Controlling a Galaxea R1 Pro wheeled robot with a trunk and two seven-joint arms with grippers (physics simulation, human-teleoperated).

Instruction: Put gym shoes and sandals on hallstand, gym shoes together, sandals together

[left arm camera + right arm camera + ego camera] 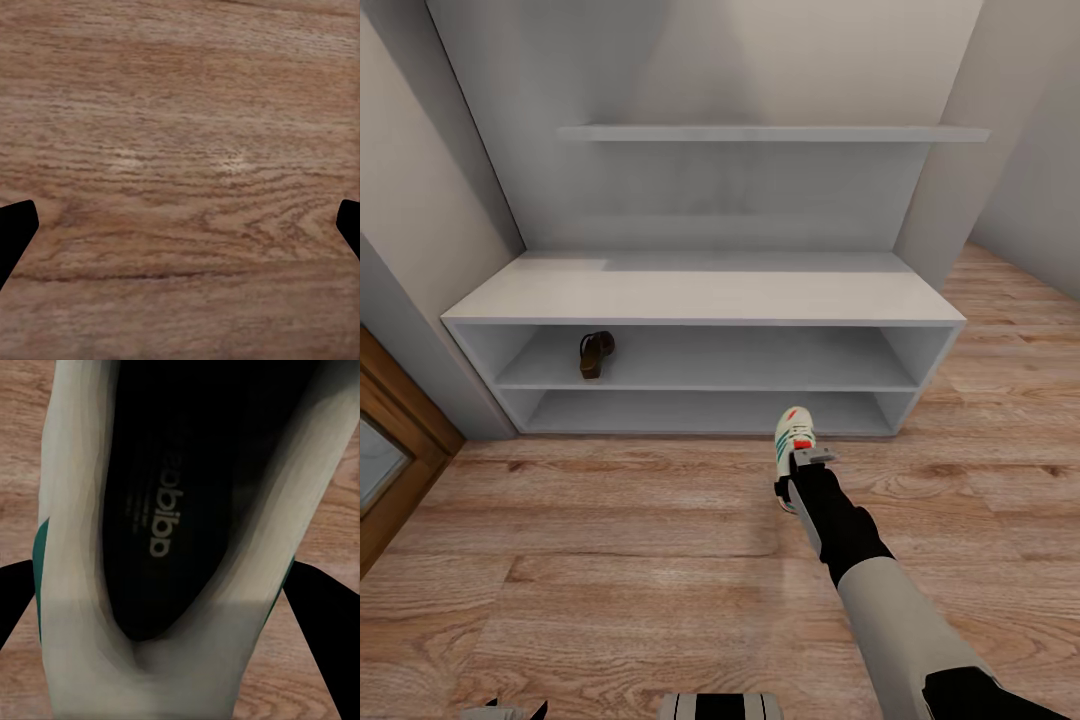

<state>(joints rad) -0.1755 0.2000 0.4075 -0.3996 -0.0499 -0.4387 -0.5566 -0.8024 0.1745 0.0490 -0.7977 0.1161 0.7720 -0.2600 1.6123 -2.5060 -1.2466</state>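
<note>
One white gym shoe (794, 432) with green stripes and a red-orange patch hangs toe-forward just in front of the hallstand (700, 295), level with its lowest shelf. My right gripper (801, 472) is shut on the shoe's heel end. The right wrist view looks into the shoe's dark inside (161, 510), with black fingers (330, 622) on either side of the shoe. One dark brown sandal (596, 354) lies on the upper shoe shelf near its left end. My left gripper (180, 232) is open over bare corridor floor (180, 112), holding nothing.
The pale grey bench top and a wall shelf (770, 133) sit above the two shoe shelves. A wooden door frame (400, 430) stands at the left. Wood plank floor (610, 560) stretches in front of the rack and along its right side.
</note>
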